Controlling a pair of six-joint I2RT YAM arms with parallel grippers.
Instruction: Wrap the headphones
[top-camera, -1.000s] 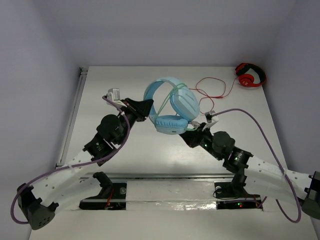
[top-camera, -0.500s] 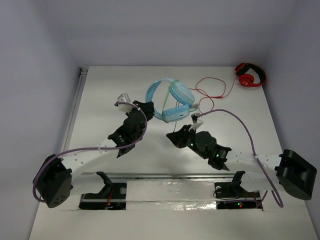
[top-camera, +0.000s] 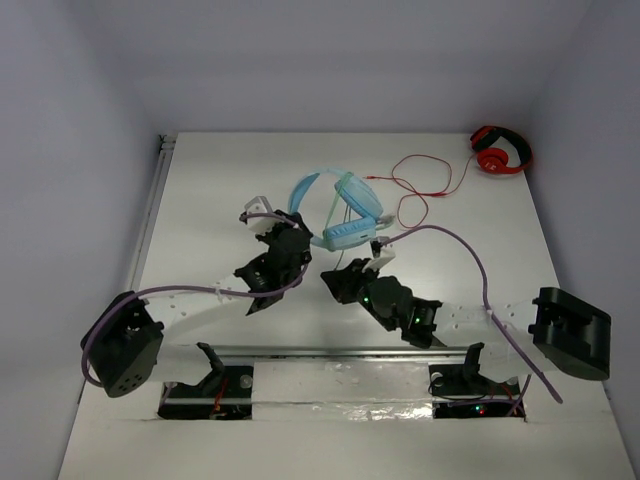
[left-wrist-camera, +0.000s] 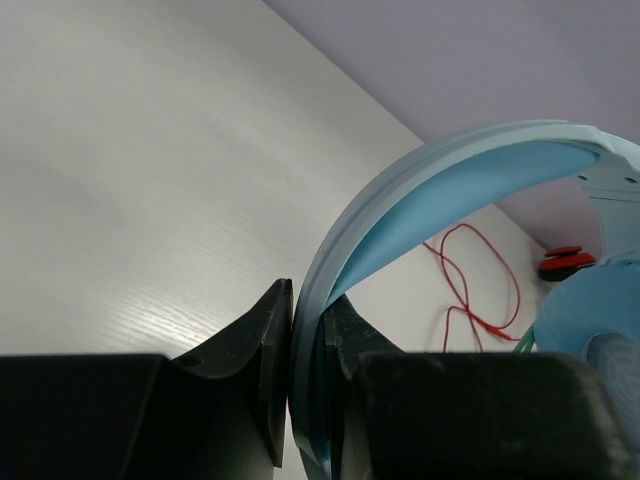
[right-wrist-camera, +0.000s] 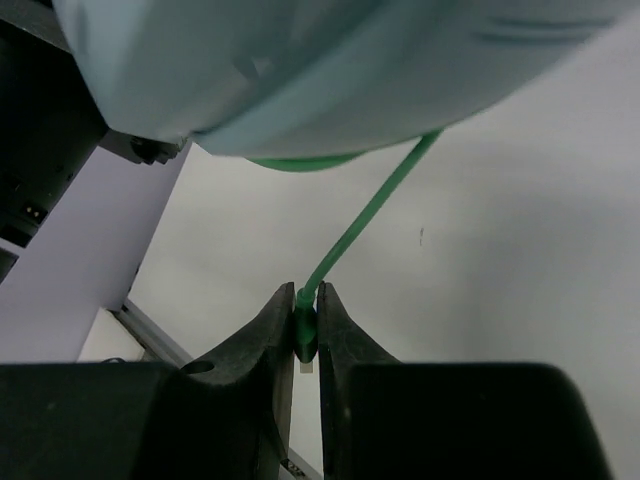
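— Where are the headphones, and what do your hands do?

— The headphones (top-camera: 345, 212) are a little above the middle of the top view, between my two arms. I cannot tell if a cup touches the counter (top-camera: 200, 190). My left hand (left-wrist-camera: 308, 340) is clenched on the headband (left-wrist-camera: 420, 190), with the band's edge pressed between both fingers. My right hand (right-wrist-camera: 304, 322) pinches the green cable (right-wrist-camera: 365, 225), which runs up, quite tight, to the cup at the top of the right wrist view.

— Is the wrapping begun?

— I think yes, partly. One green loop lies under that cup.

— How do you make this step well?

— In my judgement the left hand should hold the band steady, as an anchor. The right hand should lead the cable around with light tension only; a hard pull could drag the band out of the other grip. I would also stay away from the red headphones (top-camera: 500, 152) in the upper right, because their red cable lies near.
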